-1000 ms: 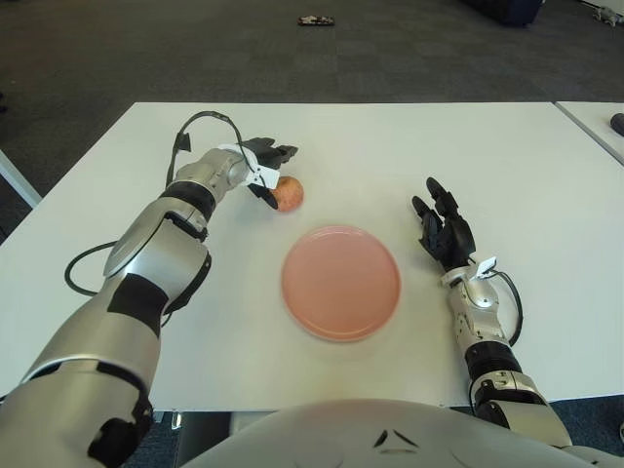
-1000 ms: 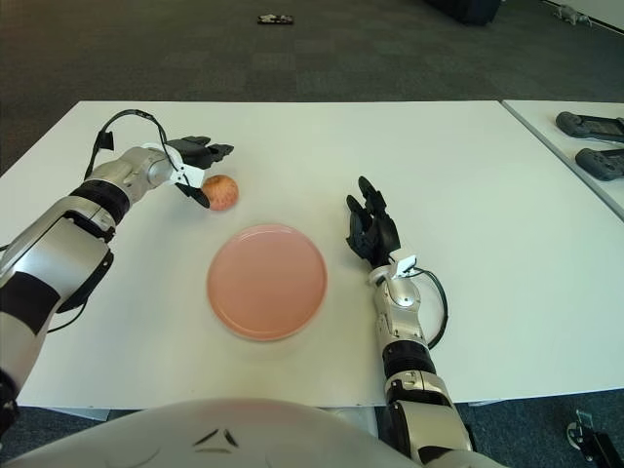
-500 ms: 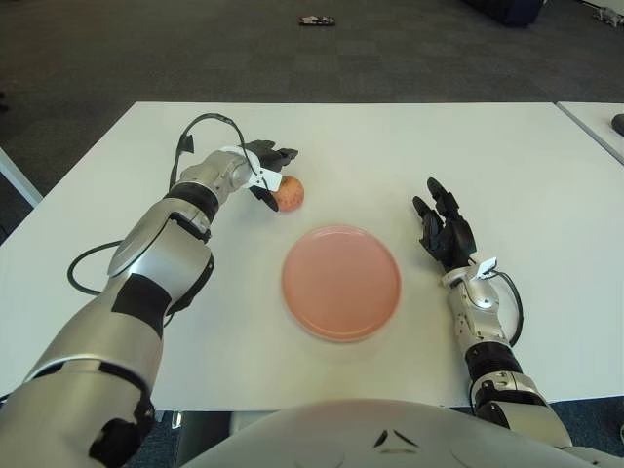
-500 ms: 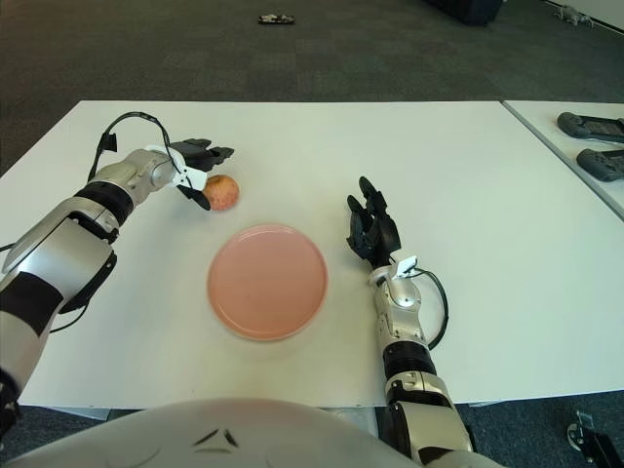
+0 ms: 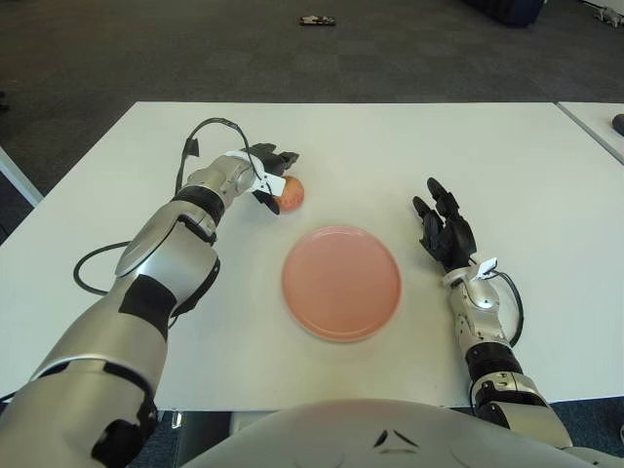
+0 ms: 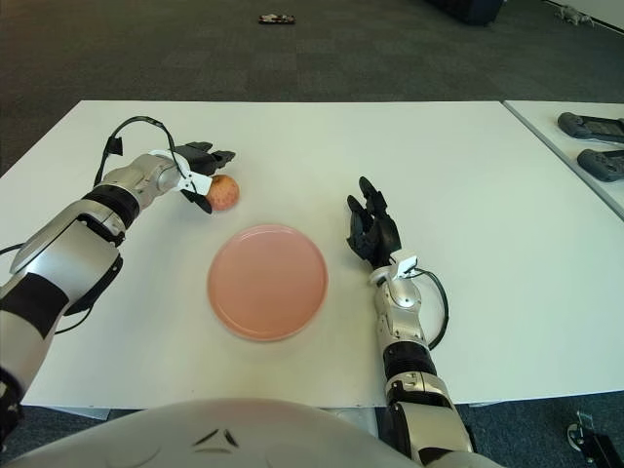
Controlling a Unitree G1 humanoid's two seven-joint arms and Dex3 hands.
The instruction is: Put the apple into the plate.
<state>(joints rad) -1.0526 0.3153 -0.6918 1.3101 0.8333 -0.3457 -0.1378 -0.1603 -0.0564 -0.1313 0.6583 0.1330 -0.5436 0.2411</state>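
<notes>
Grasping was the step in hand: the left hand (image 5: 265, 175) cupped open fingers around the apple (image 5: 291, 193), which sat on the surface just beyond the plate (image 5: 341, 282). Next: close, lift, carry over the plate. The right hand (image 5: 446, 232) lay open beside the plate.

Left hand (image 6: 203, 174) around apple (image 6: 223, 192).

Both arms wear smooth silver shells broken by black joint bands and black panels. The left hand (image 5: 261, 175) has black fingers (image 5: 285, 156) and a white plate across its palm side; a black cable (image 5: 210, 127) loops up behind its wrist. The right hand (image 5: 446, 234) is all black, with a small white tab at its wrist and a thin black cable (image 5: 512, 304) curling beside the forearm.
</notes>
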